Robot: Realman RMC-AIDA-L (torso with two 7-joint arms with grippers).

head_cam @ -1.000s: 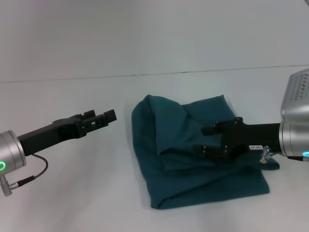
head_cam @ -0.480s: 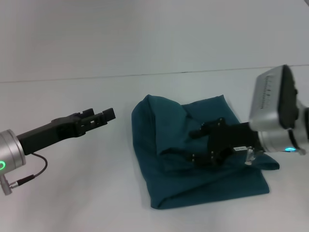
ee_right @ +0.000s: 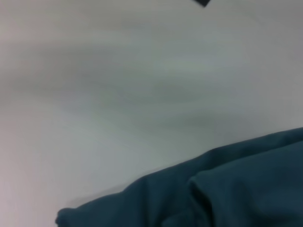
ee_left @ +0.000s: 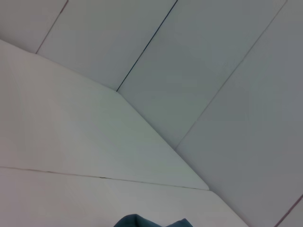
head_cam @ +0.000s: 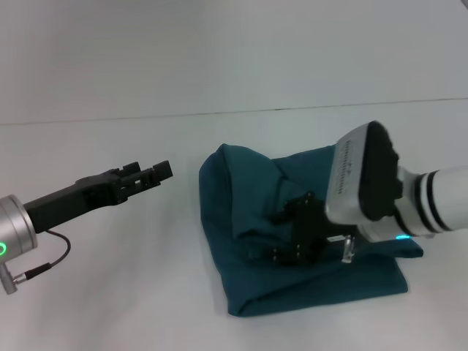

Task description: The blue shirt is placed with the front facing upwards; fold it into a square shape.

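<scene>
The blue shirt [head_cam: 241, 186] lies bunched and partly folded on the white table, plain teal side up, with no lettering showing. Thick folds run along its left side and a flatter layer spreads toward the front right. My right gripper [head_cam: 274, 235] reaches in from the right, low over the middle of the shirt, fingers apart with cloth beneath them. My left gripper [head_cam: 150, 175] hovers over bare table, a short way left of the shirt's left edge. The right wrist view shows a shirt [ee_right: 236, 189] edge close up. In the left wrist view only a small tip of the shirt [ee_left: 151, 221] shows.
The white table [head_cam: 110, 292] spreads out around the shirt on every side. A pale wall [head_cam: 219, 51] rises behind the table's far edge. A cable [head_cam: 44, 267] hangs under my left arm.
My right arm has slid left across the shirt, its wrist housing turning up into view. The left gripper has hardly moved.
</scene>
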